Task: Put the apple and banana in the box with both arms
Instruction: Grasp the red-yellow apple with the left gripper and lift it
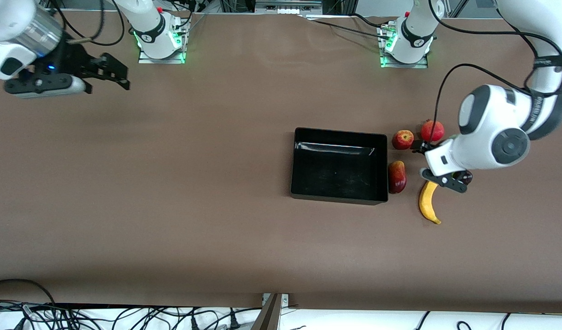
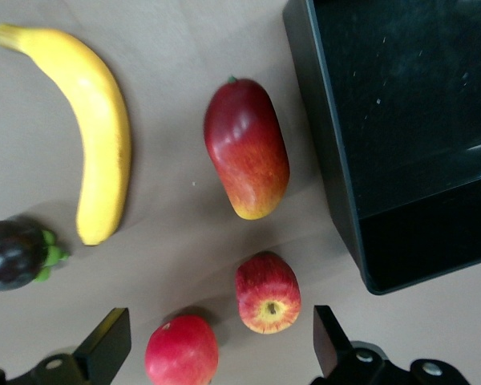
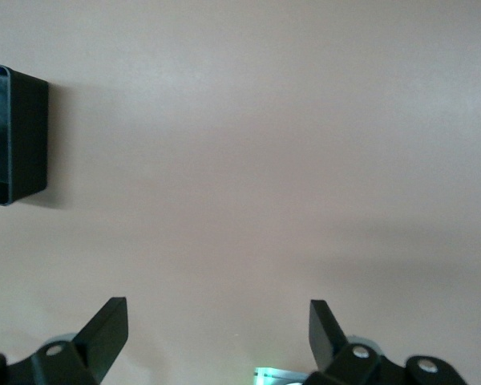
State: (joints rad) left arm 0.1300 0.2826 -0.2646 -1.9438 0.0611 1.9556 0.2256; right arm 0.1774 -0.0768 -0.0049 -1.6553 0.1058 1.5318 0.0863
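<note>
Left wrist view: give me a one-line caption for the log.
Open left gripper above loose fruit: banana, apple, mango-like fruit, red round fruit, dark fruit, beside the empty box.

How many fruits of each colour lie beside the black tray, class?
Yellow: 1, the curved yellow banana.
Red: 3, the small streaked apple, the plain round red fruit, the long red-and-yellow fruit.
Dark purple: 1, the round purple fruit.
Total: 5.
</note>
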